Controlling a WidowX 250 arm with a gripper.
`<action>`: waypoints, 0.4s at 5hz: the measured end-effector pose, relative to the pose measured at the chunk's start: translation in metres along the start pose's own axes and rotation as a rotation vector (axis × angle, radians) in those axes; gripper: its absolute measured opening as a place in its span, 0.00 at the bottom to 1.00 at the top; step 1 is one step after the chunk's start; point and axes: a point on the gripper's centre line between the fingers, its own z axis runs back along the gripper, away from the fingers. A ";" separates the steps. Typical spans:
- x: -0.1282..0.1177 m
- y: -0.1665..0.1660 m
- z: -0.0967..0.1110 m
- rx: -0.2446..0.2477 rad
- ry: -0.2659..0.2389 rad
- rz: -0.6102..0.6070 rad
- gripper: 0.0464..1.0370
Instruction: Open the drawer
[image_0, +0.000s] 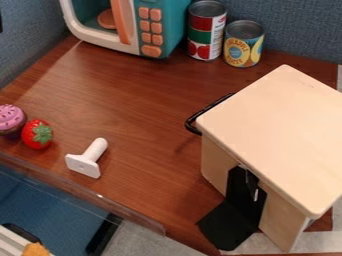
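Drawer box (280, 130) right, handle (190, 123) facing left for pulling; near-side bracket (230, 225) probably steadies it. Gripper: can't tell width or hold.

Free room spans the counter (133, 100) from the microwave (175, 27) to the white T-shaped piece (84, 165), reaching the black handle (191, 120). Behind stand 2 cans (202, 36); the wooden box (277, 135) blocks the view's right side.
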 end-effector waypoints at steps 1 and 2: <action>0.002 -0.001 -0.011 -0.036 0.010 0.003 0.96; 0.019 -0.014 -0.031 -0.068 0.015 -0.007 0.96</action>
